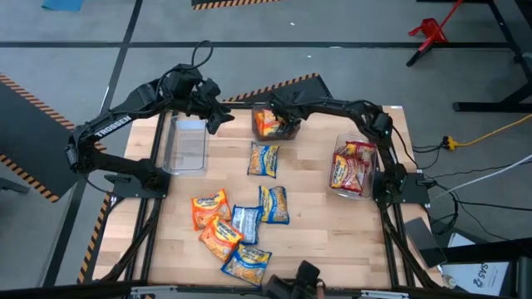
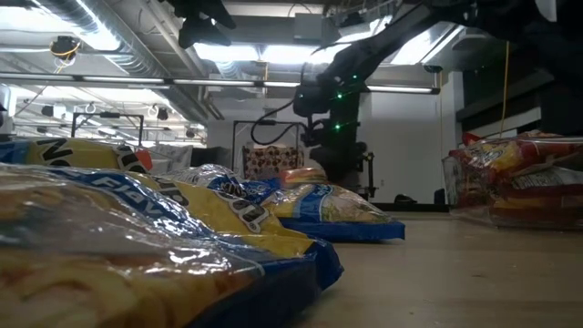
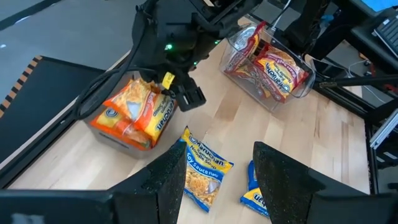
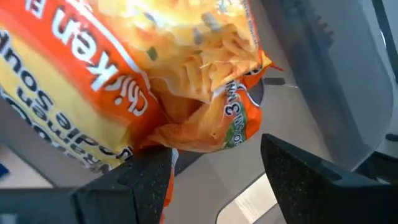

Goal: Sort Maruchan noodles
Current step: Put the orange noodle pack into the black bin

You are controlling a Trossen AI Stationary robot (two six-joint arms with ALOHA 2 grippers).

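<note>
Maruchan noodles, small flat glossy plastic packets, lie in three places. The orange packets (image 1: pixel 268 122) sit in a clear plastic bin at the far middle (image 1: pixel 287 133), the red-and-silver packets (image 1: pixel 350 170) fill a second clear bin at the right (image 1: pixel 366 189), and a loose scatter of blue-and-yellow and orange packets (image 1: pixel 241 232) waits on the near half of the pale wooden table (image 1: pixel 324 232), with one blue-and-yellow packet (image 1: pixel 263 159) lying alone nearer the bins. I read this as one bin per colour, so the empty clear bin at the far left (image 1: pixel 187 145) is likely meant for the blue-and-yellow kind.

My right gripper (image 1: pixel 287 116) hangs right over the orange bin, fingers spread, with nothing pinched between them. My left gripper (image 1: pixel 218 110) hovers just beside the empty bin, fingers also parted and empty.

The overhead camera gives me the layout. Only the right wrist view shows the orange wrappers (image 4: pixel 155 81) close beyond the parted fingers (image 4: pixel 134 186) and not gripped. The left wrist view shows both filled bins and the right arm together; the low view mostly shows near packets blocking the table.
</note>
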